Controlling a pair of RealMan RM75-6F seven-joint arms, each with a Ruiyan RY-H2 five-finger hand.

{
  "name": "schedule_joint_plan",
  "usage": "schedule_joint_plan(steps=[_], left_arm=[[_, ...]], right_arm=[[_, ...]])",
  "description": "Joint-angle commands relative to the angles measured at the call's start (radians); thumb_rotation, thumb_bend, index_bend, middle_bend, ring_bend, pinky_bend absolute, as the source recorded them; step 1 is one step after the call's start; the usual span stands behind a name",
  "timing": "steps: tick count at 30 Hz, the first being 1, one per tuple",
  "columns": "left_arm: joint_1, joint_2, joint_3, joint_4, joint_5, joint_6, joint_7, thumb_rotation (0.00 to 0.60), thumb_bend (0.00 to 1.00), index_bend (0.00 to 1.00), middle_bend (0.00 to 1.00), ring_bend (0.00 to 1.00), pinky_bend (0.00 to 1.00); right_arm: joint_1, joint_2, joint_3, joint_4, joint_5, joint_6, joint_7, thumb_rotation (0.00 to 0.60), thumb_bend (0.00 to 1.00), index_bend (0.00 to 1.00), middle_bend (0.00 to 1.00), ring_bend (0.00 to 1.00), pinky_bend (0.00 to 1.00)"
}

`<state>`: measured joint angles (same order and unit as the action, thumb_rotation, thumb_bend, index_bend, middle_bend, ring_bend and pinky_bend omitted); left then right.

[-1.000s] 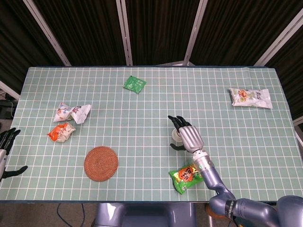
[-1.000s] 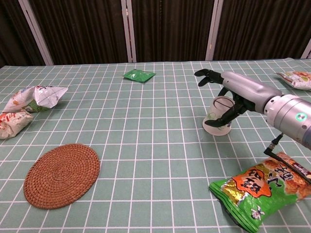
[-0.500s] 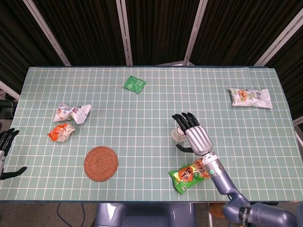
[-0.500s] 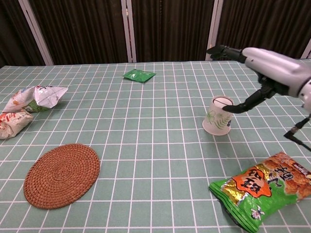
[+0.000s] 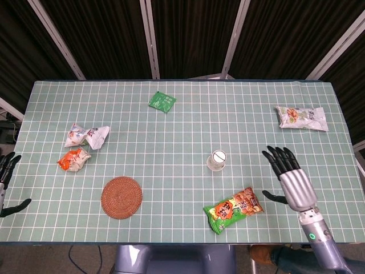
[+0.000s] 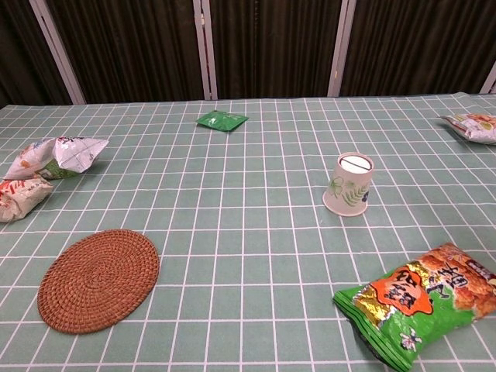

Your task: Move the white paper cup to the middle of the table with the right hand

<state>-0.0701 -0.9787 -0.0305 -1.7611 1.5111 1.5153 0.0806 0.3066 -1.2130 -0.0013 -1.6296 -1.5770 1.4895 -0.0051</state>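
Dark curtains with pale frame bars were seen behind a table [image 5: 188,123] covered in a green gridded cloth. The white paper cup [image 5: 217,160] was stood upside down a bit right of the table's middle, leaf print visible on its side in the chest view [image 6: 348,184], and nothing was touching it.

The right hand [image 5: 290,178] was seen well off to the right of the cup, near the front edge, fingers spread apart and nothing held. It didn't show in the chest view at all. The left hand [image 5: 7,171] was only partly caught at the far left edge of the head view, off the table, fingers apart and nothing in it as far as could be made out.

A green and orange snack bag [image 5: 233,209] was lying near the front edge, in front of the cup. A round woven coaster [image 5: 121,197] was parked front-left. Two crumpled wrappers were over on the left, one whitish [image 5: 86,136] and one orange [image 5: 73,159]. A small green packet [image 5: 162,101] was sat toward the back, and a white snack bag [image 5: 301,117] at the far right.
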Motion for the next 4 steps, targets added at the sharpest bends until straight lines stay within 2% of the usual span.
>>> schedule_joint_plan(steps=[1,4], left_arm=[[0.002,-0.019,0.000,0.012,0.017,0.012,0.017,0.600,0.00,0.00,0.00,0.00,0.00],[0.002,-0.024,0.004,0.013,0.025,0.013,0.023,0.600,0.00,0.00,0.00,0.00,0.00]], right_arm=[[-0.067,0.043,-0.034,-0.047,0.016,0.058,0.015,0.600,0.00,0.00,0.00,0.00,0.00],[-0.105,0.060,-0.046,-0.065,0.009,0.093,0.007,0.600,0.00,0.00,0.00,0.00,0.00]])
